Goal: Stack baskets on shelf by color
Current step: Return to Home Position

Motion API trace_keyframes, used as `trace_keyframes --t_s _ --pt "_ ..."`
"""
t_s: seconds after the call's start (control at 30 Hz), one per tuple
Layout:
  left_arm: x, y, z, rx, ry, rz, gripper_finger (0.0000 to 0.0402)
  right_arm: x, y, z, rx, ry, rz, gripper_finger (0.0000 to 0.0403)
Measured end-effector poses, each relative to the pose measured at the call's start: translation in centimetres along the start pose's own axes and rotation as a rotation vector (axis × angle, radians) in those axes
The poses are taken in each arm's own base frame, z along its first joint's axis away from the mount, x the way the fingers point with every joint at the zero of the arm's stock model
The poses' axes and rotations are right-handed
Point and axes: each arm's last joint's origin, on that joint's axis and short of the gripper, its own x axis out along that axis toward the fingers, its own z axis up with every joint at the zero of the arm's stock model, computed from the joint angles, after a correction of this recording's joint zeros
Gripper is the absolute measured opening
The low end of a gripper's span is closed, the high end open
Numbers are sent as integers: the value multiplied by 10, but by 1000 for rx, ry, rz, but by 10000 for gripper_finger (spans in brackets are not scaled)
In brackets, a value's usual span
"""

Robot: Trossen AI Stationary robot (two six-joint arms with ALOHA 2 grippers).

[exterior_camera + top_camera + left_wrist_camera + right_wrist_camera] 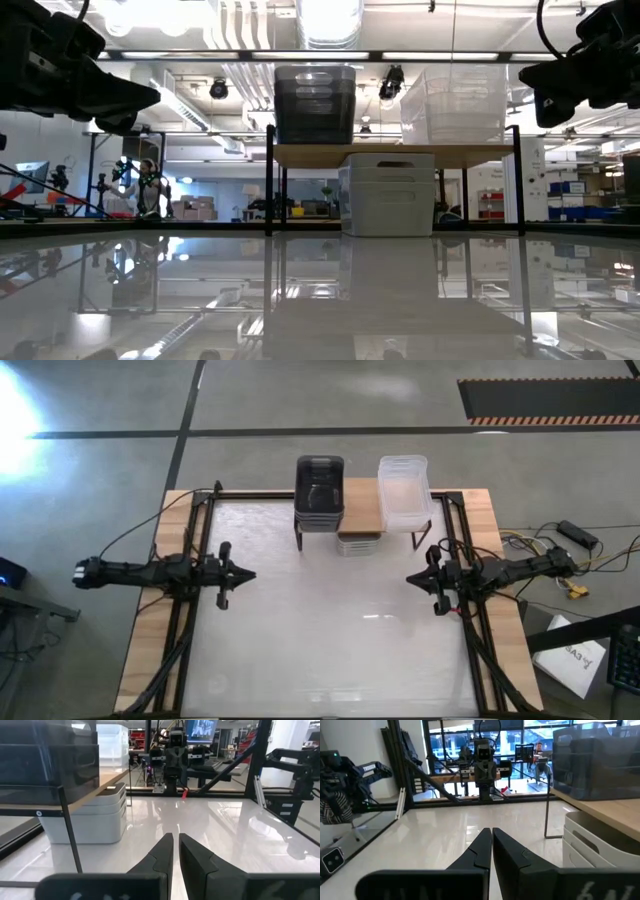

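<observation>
While baskets (320, 485) sat on and under the shelf (362, 510), the left gripper (250, 573) hovered closed, empty. Right gripper (410, 577): same.

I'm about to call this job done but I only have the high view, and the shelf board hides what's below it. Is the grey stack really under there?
Observer: Yes. The low view shows the grey stack standing under the shelf, between its legs.
Operator: Good. Is the left gripper carrying anything? From above I can't tell.
Observer: No. In its wrist view the left gripper is shut with nothing in it.
Operator: And the right one?
Observer: The same. The right gripper is shut and empty in its wrist view.
</observation>
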Motion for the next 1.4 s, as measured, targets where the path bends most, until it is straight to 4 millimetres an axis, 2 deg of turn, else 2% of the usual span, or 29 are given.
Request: trace_keyframes --t_s 1.4 --pt "3 0 -5 5 51 -1 15 0 0 0 0 -2 -1 9"
